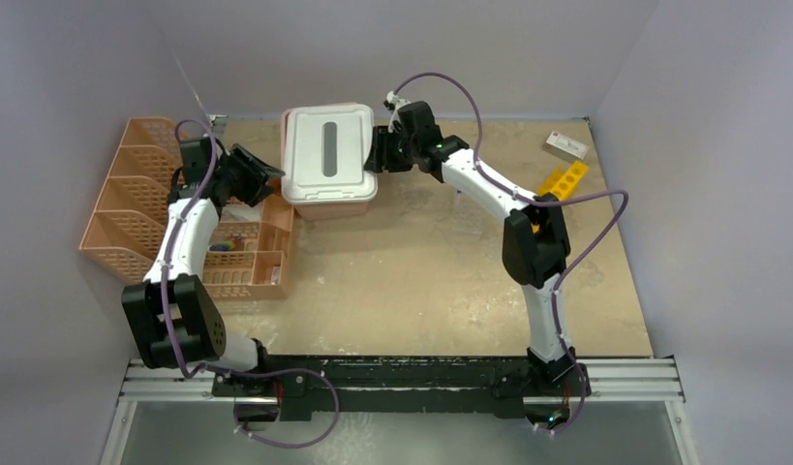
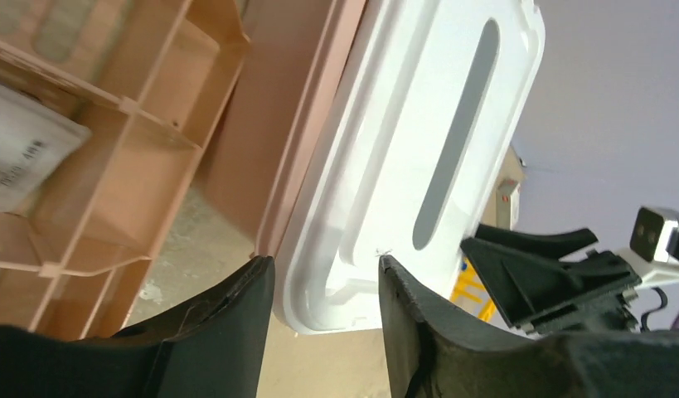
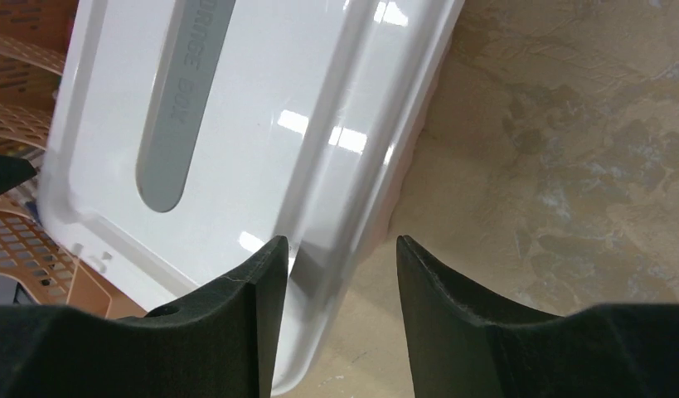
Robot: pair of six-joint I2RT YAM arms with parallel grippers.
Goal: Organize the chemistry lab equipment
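Lid-handling at the pink bin (image 1: 339, 208), seen from above: bracketing the white lid (image 1: 329, 155) with the left gripper (image 1: 274, 176) at its left edge and the right gripper (image 1: 377, 153) at its right, far across the table (image 1: 450, 291). Judging this the step in hand, with lid seated on bin; calling next, by that reading, for closing both pairs of fingers evenly on opposite rims and raising it level, ahead of any stowing. Waiting well apart at far right, beside the right arm's elbow: the yellow holed rack (image 1: 564, 180). Standing at far left: the orange mesh trays (image 1: 131, 203).

From the left wrist: spreading the fingers (image 2: 249, 298) partway, straddling the lid's near corner, pinching nothing; whether grazing the rim, impossible telling.

From the right wrist: spreading the fingers (image 3: 257, 290) likewise, straddling the lid's long rim just beside one pad, leaving bare table showing before the other; holding nothing.
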